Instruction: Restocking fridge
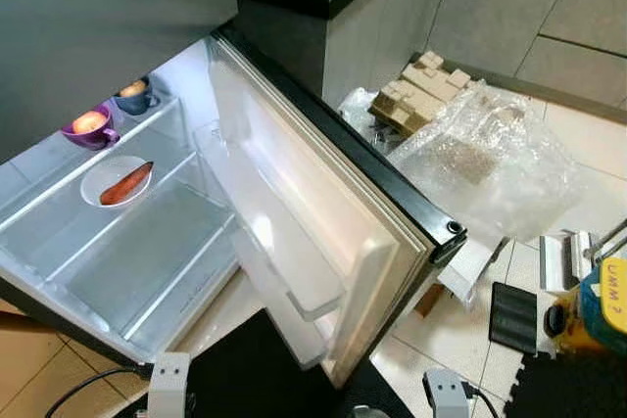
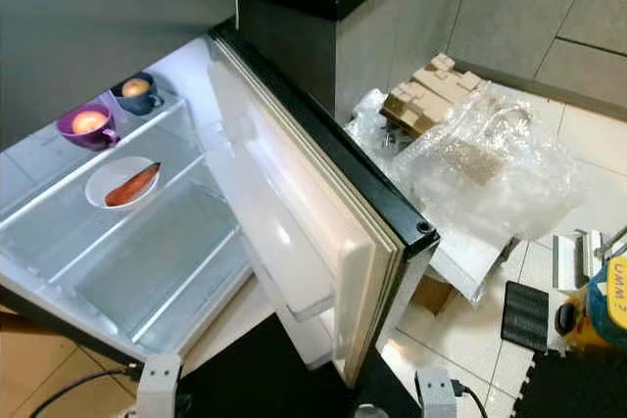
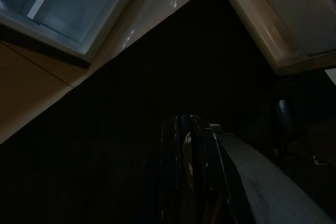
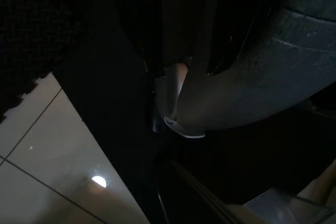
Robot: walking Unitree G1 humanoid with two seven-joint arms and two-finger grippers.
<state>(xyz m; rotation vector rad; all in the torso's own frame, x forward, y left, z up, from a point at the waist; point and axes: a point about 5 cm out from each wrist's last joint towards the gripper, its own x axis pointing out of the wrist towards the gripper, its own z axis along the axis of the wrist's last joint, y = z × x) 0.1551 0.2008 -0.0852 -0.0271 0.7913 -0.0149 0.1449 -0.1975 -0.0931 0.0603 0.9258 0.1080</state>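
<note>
Standing open, the fridge [image 1: 147, 271] is holding a plate [image 1: 98, 179] with a carrot [image 1: 127, 183] and two cups [image 1: 90, 128]; lower shelves are awaiting stock. Both hands are hanging idle; finger state: cannot tell.

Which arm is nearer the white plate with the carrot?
Left. The left arm hangs below the open fridge, on the side of the white plate; the right arm hangs past the door, farther off.

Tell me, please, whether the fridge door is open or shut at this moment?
Open. The fridge door is swung wide, baring its white inner liner and the glass shelves, where a white dish and two cups sit.
</note>
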